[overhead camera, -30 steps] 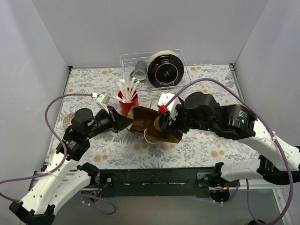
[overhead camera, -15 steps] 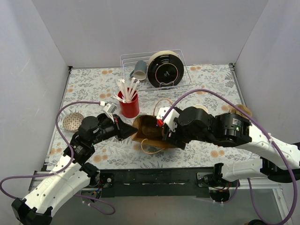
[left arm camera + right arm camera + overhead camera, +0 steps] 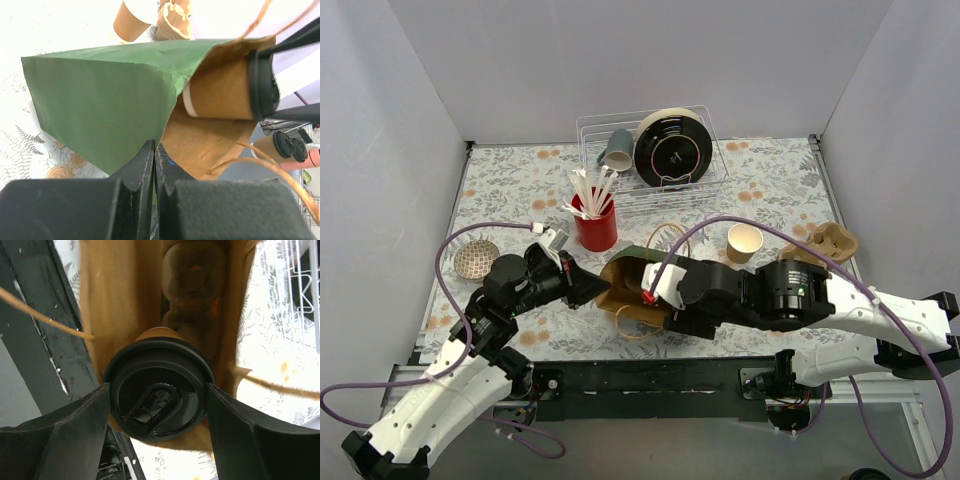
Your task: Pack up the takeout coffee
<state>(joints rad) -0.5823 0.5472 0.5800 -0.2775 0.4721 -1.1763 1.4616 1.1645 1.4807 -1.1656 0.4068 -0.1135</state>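
The left gripper (image 3: 154, 150) pinches the edge of the bag (image 3: 100, 95) at lower centre, while the right gripper (image 3: 156, 407) holds the lidded cup (image 3: 150, 375) mostly inside its mouth but not yet released; an open cup (image 3: 745, 242) stands outside at the right.

The paper bag (image 3: 623, 285), brown inside and green on one outer face, stands upright on the tabletop (image 3: 520, 180), mouth gaping, twine handles (image 3: 665, 236) loose. A coffee cup (image 3: 220, 90) in a brown sleeve is held in the mouth, black lid (image 3: 159, 400) outward. A lidless cup (image 3: 745, 242) stands upright nearby.
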